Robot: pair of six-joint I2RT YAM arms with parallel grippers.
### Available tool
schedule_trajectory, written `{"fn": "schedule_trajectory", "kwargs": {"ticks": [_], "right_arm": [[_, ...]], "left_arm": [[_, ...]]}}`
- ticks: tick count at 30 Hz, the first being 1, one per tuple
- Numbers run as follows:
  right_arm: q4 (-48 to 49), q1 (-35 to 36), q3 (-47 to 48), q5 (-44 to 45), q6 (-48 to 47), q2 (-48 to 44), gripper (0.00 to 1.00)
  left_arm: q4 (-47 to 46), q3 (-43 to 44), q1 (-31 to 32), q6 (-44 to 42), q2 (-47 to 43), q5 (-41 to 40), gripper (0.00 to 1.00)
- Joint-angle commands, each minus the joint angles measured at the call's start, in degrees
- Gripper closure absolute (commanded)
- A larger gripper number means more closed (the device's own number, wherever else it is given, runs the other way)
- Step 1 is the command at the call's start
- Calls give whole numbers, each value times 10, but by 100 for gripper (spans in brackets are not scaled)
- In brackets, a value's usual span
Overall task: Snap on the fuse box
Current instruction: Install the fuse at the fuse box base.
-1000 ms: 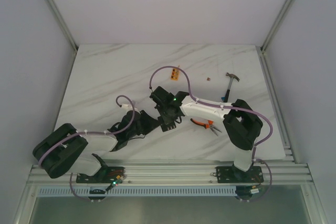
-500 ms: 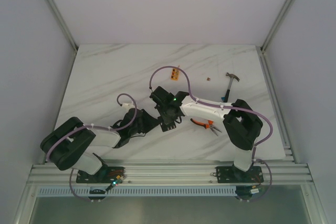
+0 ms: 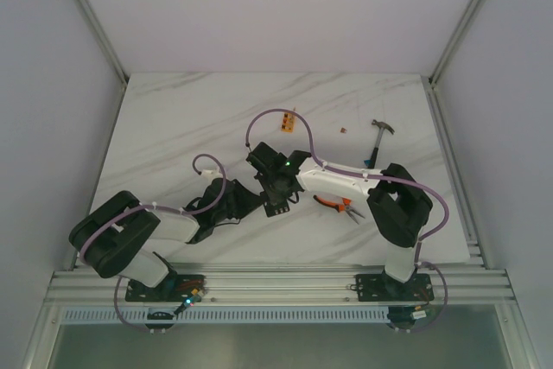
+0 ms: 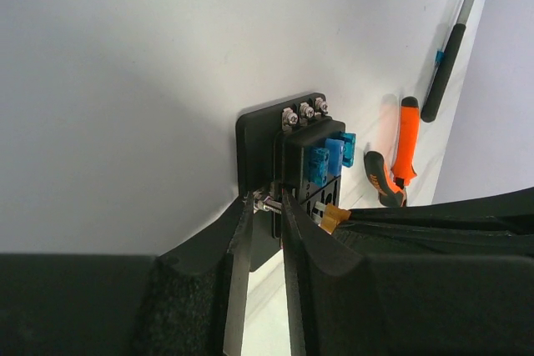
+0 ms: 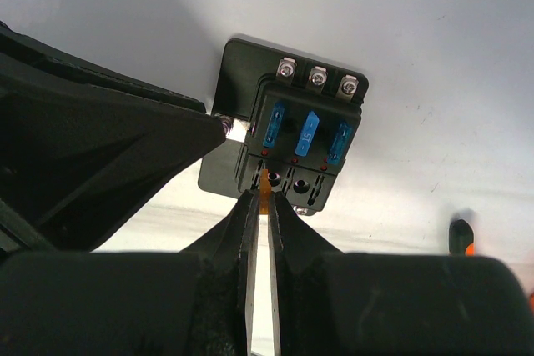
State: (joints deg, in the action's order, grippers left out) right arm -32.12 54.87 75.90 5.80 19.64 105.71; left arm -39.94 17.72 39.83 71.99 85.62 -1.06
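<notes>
Lately my left claw [image 4: 267, 199] has tightened slightly on the edge of the fuse box [image 4: 304, 152], steadying it; my right claw [image 5: 265, 196], nearly closed, pinches an orange fuse [image 5: 265, 179] at its slot.

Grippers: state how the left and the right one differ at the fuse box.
The left gripper pinches a metal tab on the side of the fuse box; the right gripper pinches an orange piece at the slots below the blue fuses. The left gripper's fingers stand wider apart than the right gripper's. Both grip at the same box.
</notes>
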Motion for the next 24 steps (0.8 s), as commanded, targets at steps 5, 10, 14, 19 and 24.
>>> {"fn": "schedule_trajectory", "kwargs": {"ticks": [5, 10, 14, 19, 24], "right_arm": [[-12, 6, 15, -15, 0, 0, 100], [-12, 5, 17, -16, 1, -11, 100], [-16, 7, 17, -16, 1, -13, 100], [-15, 7, 16, -9, 2, -20, 100], [-14, 8, 15, -9, 2, -22, 100]], "left_arm": [[-12, -7, 4, 14, 4, 11, 72], [-10, -7, 9, 19, 3, 9, 72], [-12, -7, 12, 21, 3, 7, 72], [-11, -8, 13, 22, 2, 5, 72], [-11, -8, 14, 25, 5, 1, 73]]}}
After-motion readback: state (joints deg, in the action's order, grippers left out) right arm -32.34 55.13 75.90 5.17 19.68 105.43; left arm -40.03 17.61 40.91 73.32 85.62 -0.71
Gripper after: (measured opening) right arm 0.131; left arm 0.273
